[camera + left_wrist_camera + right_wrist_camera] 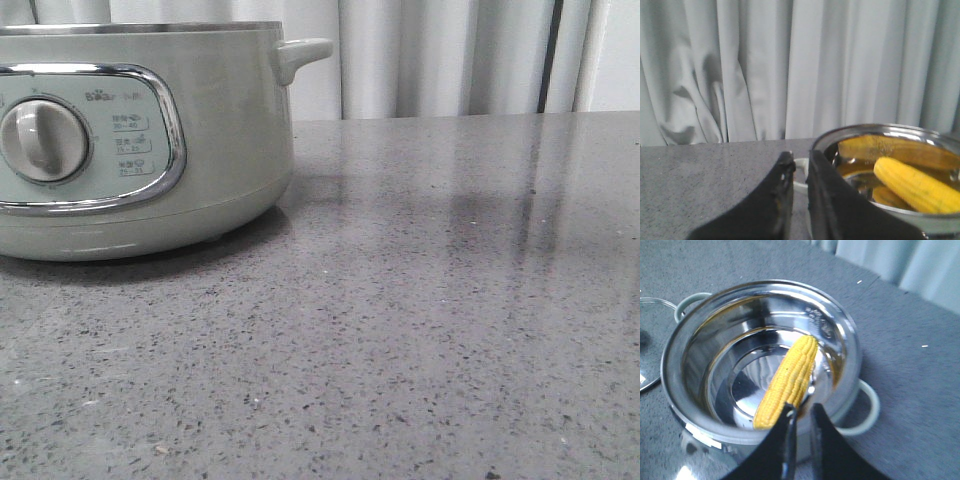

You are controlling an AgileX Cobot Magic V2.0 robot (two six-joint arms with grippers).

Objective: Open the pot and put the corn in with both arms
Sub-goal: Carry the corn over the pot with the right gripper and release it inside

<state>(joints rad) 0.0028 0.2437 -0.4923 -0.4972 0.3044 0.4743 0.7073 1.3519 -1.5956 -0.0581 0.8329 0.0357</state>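
The pale sage-green pot (230, 130) stands at the left of the grey table, its dial and control panel facing the front camera. It has no lid on. The yellow corn (787, 380) lies slanted inside the steel bowl, leaning on its wall; it also shows in the left wrist view (917, 187). My right gripper (804, 407) hovers above the pot's near rim (765, 287), jaws almost together and empty. My left gripper (799, 156) is beside the pot near a side handle (800, 175), jaws almost together and empty. Neither gripper shows in the front view.
A glass lid (647, 340) lies flat on the table beside the pot. A pale side handle (867, 410) sticks out from the pot. Grey curtains (740, 70) hang behind the table's far edge.
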